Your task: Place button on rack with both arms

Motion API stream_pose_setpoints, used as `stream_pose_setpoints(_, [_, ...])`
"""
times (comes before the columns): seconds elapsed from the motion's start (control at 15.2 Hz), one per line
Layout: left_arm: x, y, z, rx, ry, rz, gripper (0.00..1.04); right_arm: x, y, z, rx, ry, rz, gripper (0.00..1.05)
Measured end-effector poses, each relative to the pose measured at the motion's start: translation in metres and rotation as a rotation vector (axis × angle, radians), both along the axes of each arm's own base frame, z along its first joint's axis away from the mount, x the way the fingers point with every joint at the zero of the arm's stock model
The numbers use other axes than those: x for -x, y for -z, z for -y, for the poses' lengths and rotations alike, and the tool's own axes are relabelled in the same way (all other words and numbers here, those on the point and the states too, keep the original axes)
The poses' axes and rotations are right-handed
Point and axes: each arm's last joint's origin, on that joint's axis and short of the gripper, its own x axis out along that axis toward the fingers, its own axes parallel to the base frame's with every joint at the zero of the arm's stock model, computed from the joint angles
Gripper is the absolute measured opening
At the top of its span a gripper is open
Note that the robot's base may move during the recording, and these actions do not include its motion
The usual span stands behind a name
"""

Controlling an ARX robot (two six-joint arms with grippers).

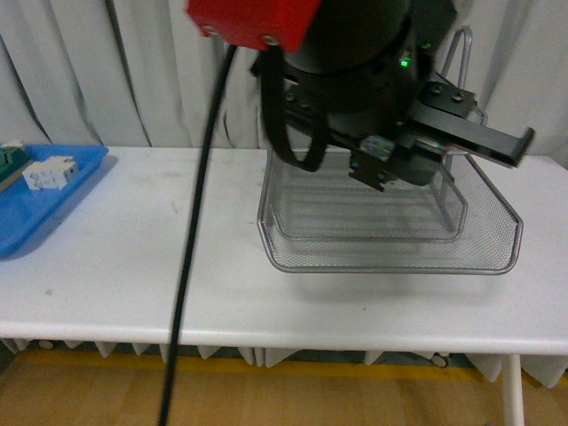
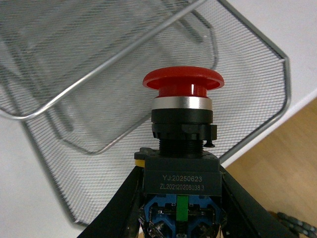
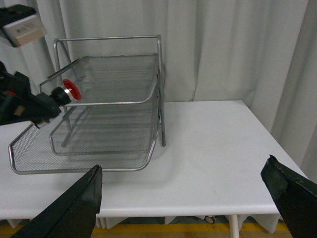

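Nearest my left wrist camera, the left gripper [image 2: 181,198] is clenched on the button [image 2: 182,124]. Its two fingers [image 2: 126,201] press against the flanks of the dark body, while the red cap [image 2: 183,82] juts clear beyond the fingertips and points at the rack [image 2: 257,54]. The button is off the table, held in the air above the lowest tier. The cap sits close by the front rim wire of a higher tier, and I cannot tell whether the two touch. In the front view the left arm [image 1: 355,53] fills the upper middle and hides the cap, so I see only the blue-green end of the body. The right gripper [image 3: 183,166] hangs released, fingers spread wide, well apart from the rack and holding nothing. The rack stands on the white table [image 1: 115,257]. Off to the left lies a blue tray [image 1: 27,222] carrying a white block [image 1: 49,173]. A pale curtain [image 3: 223,49] closes the background.
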Motion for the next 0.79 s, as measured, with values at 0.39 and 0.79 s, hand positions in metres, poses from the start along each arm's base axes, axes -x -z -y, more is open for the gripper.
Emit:
stream_pose_setpoints(0.39, [-0.051,0.042,0.037,-0.121,0.001,-0.105,0.36,0.000,0.000,0.000,0.000,0.000,0.000,0.98])
stream_pose_setpoints(0.79, [-0.091,0.060,0.049,-0.142,-0.074,-0.154,0.36,0.000,0.000,0.000,0.000,0.000,0.000,0.98])
